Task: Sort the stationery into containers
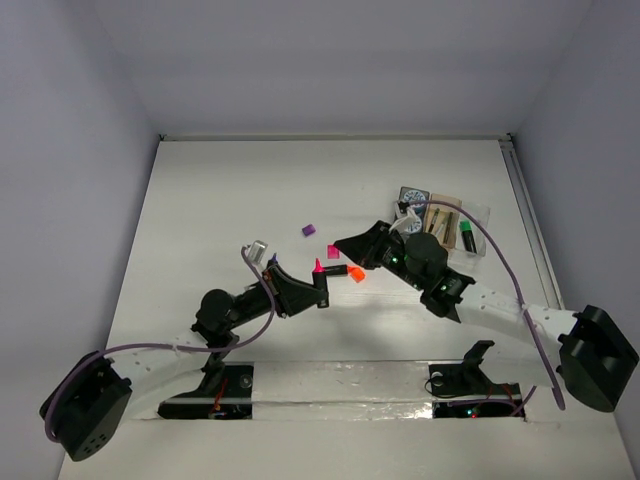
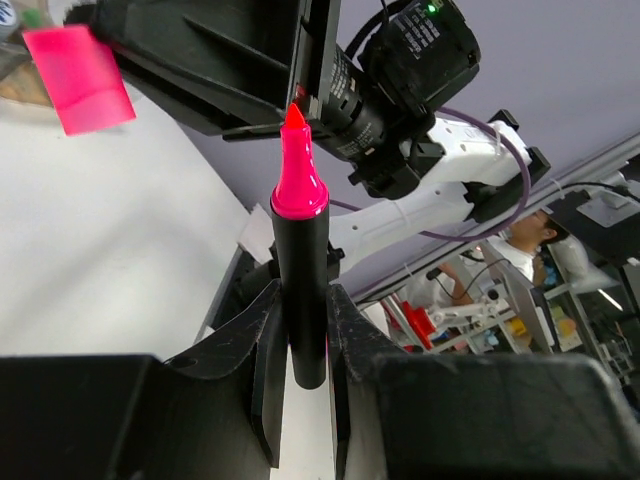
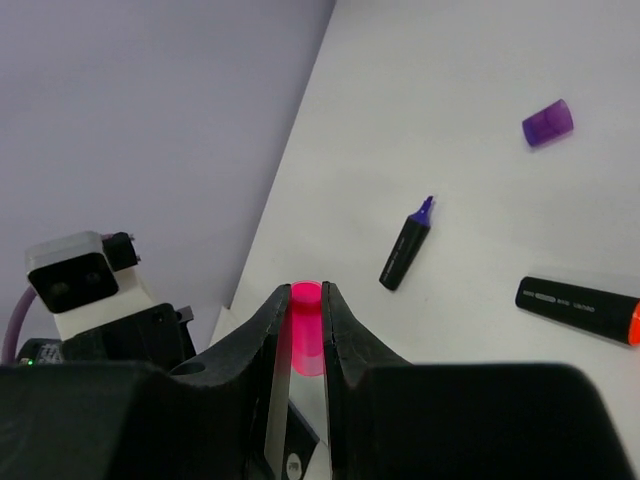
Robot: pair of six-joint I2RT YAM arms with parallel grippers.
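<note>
1. Left arm. The left tool (image 2: 305,300) is closed narrowly on a short black-bodied highlighter with a bare pink tip (image 2: 300,245). The fingers clamp the lower part of the body. The tip stands upright above them, raised off the white worktop (image 1: 220,200).

2. Loose items, centre of the worktop.
- A black-bodied marker with an exposed purple tip (image 3: 405,250) lies flat. It is apart from both tools.
- A small loose purple cap (image 3: 548,122) lies farther out, well apart from that marker.

3. Right arm. The right tool (image 3: 306,300) is closed narrowly on a small translucent pink cap (image 3: 307,325), which sits between the finger ends. In the top view the cap is near the pink tip of the held highlighter. It is not seated on the tip.

4. A black-bodied highlighter with an orange end (image 3: 575,305) lies flat on the worktop, just beside the held highlighter in the top view.

5. Containers, right rear of the worktop.
- A small dark grey squarish holder (image 1: 403,192) shows a round blue-and-white patterned piece (image 1: 414,198) within its outline.
- Directly beside the holder is a clear plastic rectangular box with a tan insert (image 1: 478,218).
- Inside the box lies a highlighter with a green cap (image 1: 467,240), next to several thin items too small to identify.
</note>
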